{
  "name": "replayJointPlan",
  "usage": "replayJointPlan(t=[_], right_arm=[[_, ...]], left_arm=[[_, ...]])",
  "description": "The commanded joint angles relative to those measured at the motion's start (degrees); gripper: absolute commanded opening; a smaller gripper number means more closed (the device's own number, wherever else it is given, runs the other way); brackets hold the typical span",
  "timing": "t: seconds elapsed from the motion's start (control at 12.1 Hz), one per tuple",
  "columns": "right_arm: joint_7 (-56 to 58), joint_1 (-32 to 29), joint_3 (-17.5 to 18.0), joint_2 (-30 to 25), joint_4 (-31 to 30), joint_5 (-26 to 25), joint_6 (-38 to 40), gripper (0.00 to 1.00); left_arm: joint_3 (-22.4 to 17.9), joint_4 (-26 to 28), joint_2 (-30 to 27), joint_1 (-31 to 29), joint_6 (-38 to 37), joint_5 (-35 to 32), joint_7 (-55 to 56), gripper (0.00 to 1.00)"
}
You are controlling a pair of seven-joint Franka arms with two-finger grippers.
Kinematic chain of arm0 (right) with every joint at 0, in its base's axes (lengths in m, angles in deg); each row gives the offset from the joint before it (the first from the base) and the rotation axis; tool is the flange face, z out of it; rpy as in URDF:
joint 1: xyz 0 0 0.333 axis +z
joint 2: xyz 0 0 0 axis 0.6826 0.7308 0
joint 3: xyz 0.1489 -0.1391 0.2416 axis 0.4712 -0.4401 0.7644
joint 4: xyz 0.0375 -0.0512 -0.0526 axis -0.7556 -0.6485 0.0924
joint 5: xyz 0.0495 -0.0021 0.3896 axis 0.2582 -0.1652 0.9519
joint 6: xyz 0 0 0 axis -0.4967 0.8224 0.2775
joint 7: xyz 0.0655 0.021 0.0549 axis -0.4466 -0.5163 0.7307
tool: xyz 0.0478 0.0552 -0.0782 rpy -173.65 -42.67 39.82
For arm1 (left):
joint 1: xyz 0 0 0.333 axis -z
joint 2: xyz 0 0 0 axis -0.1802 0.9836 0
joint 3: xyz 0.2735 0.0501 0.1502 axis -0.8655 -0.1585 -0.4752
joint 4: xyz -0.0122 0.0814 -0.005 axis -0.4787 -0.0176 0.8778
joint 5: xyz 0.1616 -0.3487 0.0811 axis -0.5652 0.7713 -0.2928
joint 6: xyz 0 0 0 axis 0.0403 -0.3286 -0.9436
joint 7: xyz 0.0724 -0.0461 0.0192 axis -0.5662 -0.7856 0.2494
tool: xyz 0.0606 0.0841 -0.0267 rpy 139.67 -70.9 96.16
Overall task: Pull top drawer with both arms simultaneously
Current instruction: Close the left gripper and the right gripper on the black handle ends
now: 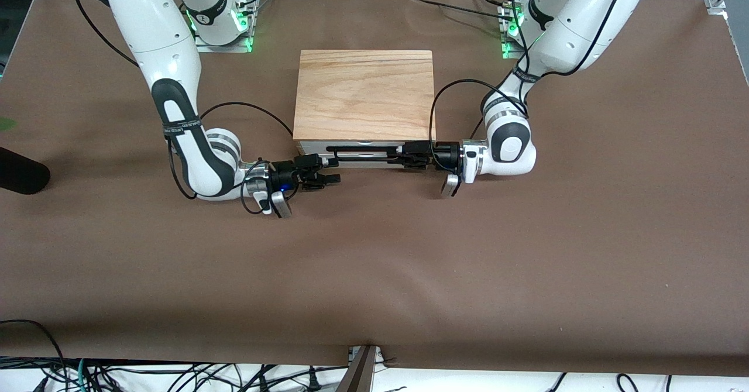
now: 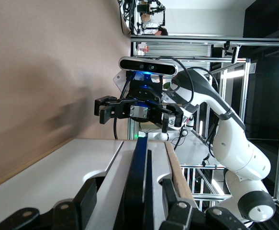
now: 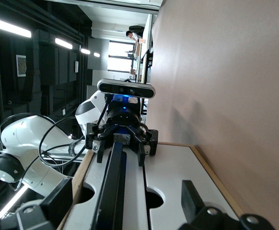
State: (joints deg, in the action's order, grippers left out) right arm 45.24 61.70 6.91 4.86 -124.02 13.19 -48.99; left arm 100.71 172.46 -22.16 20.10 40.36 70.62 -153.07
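Front view, left claw [image 1: 409,159] at handle [image 1: 366,153]

We see even, bright overhead light, with soft shadows under both arms (ceiling strips glare in the wrist views, where nearby fingers blur).

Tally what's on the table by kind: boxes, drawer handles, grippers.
Wooden box: 1
Black bar handle on the top drawer: 1
Grippers: 2, left gripper at one handle end, right gripper just off the other end
Total: 4
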Motion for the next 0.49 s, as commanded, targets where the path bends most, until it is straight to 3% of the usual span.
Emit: replayJointPlan(t=[0.0, 0.41], right_arm=[[1.2, 1.5, -0.2, -0.4, -0.6, 1.9, -0.2, 1.00], [1.2, 1.6, -0.2, -1.0, -1.9, 1.7, 0.6, 0.99]], left_arm=[[0.5, 3.1, -2.9, -0.3, 0.7, 0.8, -0.2, 0.57], [1.0, 3.2, -3.1, -0.4, 0.7, 0.8, -0.9, 0.47]])
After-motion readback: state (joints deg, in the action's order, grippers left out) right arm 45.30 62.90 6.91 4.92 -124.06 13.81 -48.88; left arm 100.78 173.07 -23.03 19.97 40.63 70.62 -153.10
